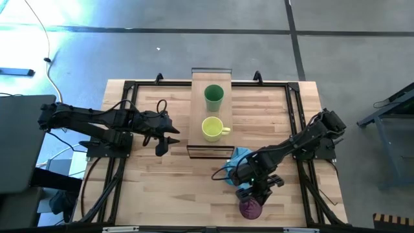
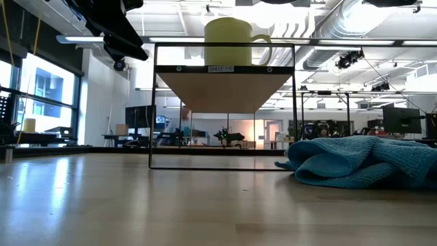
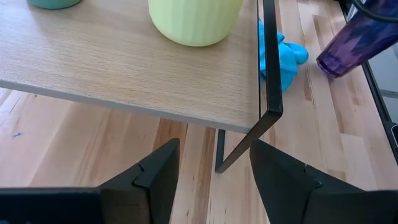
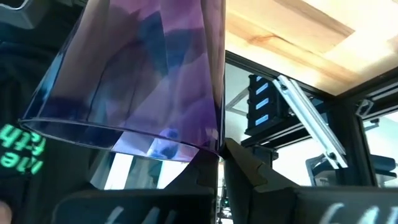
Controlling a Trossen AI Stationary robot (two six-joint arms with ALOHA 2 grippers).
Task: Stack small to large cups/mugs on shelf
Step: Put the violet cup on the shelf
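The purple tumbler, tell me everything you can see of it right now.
The purple tumbler is translucent, plastic-looking, handleless and flared toward its open mouth. The right end effector is shut on its rim wall, holding it tilted near the table's front edge, beside the blue cloth, away from the shelf. Whether it touches the tabletop cannot be told.

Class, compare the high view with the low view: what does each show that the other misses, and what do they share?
Only the high view shows the green cup and the purple tumbler held by the shut right gripper. Only the low view shows the room behind the table. Both show the yellow mug on the shelf, the blue cloth and the open left gripper.
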